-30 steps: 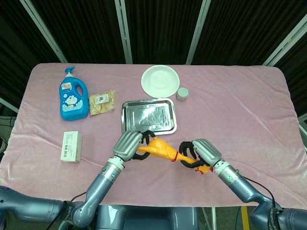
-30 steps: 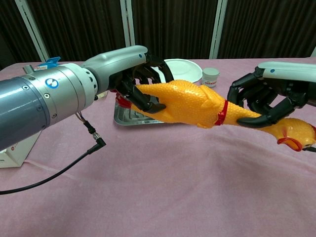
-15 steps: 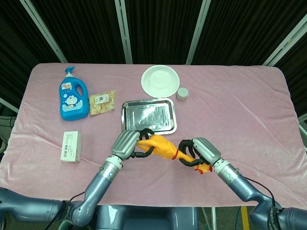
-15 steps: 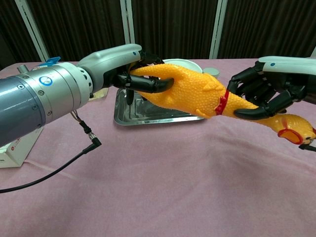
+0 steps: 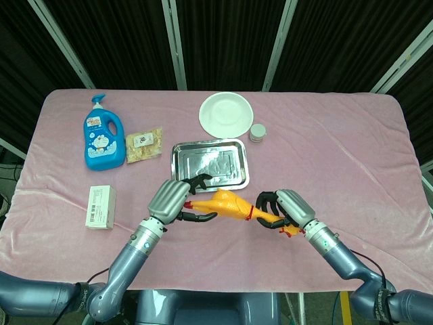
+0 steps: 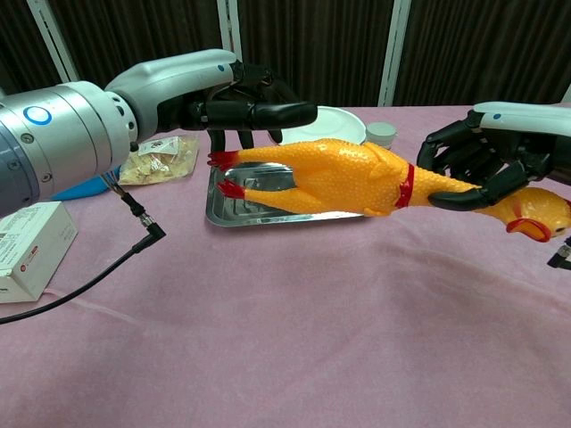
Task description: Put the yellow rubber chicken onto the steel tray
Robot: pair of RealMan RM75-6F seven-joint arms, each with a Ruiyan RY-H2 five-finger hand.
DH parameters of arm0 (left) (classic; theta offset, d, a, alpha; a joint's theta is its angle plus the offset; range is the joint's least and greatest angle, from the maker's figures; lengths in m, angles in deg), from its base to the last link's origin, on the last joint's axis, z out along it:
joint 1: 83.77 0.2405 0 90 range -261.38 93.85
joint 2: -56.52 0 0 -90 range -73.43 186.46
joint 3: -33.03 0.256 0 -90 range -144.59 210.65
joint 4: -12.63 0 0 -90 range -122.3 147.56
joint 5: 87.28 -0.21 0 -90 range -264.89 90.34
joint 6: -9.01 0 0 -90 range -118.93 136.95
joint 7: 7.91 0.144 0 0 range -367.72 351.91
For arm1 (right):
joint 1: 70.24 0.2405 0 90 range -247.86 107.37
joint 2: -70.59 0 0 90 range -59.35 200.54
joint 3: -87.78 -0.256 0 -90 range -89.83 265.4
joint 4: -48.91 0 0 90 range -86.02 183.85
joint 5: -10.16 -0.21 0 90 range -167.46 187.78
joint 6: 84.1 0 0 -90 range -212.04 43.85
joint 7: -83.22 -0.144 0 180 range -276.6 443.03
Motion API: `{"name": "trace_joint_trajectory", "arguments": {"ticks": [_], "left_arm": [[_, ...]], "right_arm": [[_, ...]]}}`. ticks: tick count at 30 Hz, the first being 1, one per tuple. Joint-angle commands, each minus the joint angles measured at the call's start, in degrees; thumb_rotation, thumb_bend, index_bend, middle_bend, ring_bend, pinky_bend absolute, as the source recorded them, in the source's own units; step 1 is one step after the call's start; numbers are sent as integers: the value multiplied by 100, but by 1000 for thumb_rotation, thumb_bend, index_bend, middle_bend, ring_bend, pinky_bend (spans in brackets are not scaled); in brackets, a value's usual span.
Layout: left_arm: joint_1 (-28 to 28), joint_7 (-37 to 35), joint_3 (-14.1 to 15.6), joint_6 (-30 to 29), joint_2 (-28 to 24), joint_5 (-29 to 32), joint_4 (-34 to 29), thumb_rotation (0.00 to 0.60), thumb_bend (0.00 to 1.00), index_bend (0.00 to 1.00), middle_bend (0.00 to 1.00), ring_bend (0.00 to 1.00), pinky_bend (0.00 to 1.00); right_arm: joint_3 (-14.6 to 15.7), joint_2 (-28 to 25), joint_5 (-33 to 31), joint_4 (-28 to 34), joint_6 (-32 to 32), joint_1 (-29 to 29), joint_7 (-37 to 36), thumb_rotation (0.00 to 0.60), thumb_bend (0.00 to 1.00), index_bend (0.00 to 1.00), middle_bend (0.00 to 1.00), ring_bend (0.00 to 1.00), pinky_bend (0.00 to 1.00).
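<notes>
left hand [image 6: 234,100] released rubber chicken [image 6: 348,176], fingers spread

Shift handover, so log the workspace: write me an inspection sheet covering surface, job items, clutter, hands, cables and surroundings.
Surface: pink cloth over the table, lightly wrinkled.
Job items: yellow rubber chicken held in the air near the steel tray, which holds nothing.
Clutter: blue bottle, snack bag, white box, white plate, small jar.
Hands: right robot hand grips the chicken's neck; left robot hand open above its feet, not gripping.
Cables: black cable dangling from the left arm onto the cloth.
Surroundings: dark curtains with metal poles.
</notes>
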Motion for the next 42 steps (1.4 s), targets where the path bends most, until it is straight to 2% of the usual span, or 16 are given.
{"name": "trace_joint_trajectory", "arguments": {"ticks": [1, 17, 24, 26, 29, 33, 34, 38, 42], "left_arm": [[-19, 45, 14, 49, -36, 83, -24, 153, 24, 169, 317, 398, 557], [-309, 421, -49, -5, 368, 450, 224, 154, 33, 214, 338, 398, 558], [-364, 636, -31, -108, 388, 546, 174, 164, 30, 181, 333, 398, 558], [-351, 621, -30, -108, 348, 559, 129, 197, 29, 174, 331, 398, 557], [-352, 658, -8, -118, 301, 543, 114, 307, 29, 159, 318, 394, 552], [-370, 667, 9, -53, 237, 593, 44, 499, 29, 140, 303, 386, 546], [-376, 676, 12, -40, 220, 602, 35, 529, 29, 137, 301, 385, 546], [-395, 726, 19, -55, 185, 631, 26, 591, 36, 133, 301, 385, 546], [-404, 752, 28, -100, 197, 641, 40, 599, 41, 133, 301, 385, 546]], "right_arm": [[-19, 8, 3, -6, -3, 12, -45, 600, 481, 943, 722, 744, 871], [-65, -69, 165, 401, 10, 105, -16, 600, 480, 944, 722, 745, 871], [-143, -68, 8, 433, -53, 158, 119, 600, 482, 945, 725, 747, 871], [-173, -56, -82, 407, -82, 168, 141, 600, 482, 945, 725, 747, 871], [-211, -24, -171, 385, -105, 182, 171, 600, 482, 945, 725, 747, 871], [-266, 20, -277, 359, -149, 215, 224, 600, 482, 945, 725, 747, 871], [-274, 24, -294, 356, -157, 221, 234, 600, 482, 945, 725, 747, 871], [-304, 42, -359, 345, -187, 239, 275, 600, 481, 945, 725, 747, 871], [-310, 61, -381, 349, -201, 241, 283, 600, 482, 945, 725, 747, 871]]}}
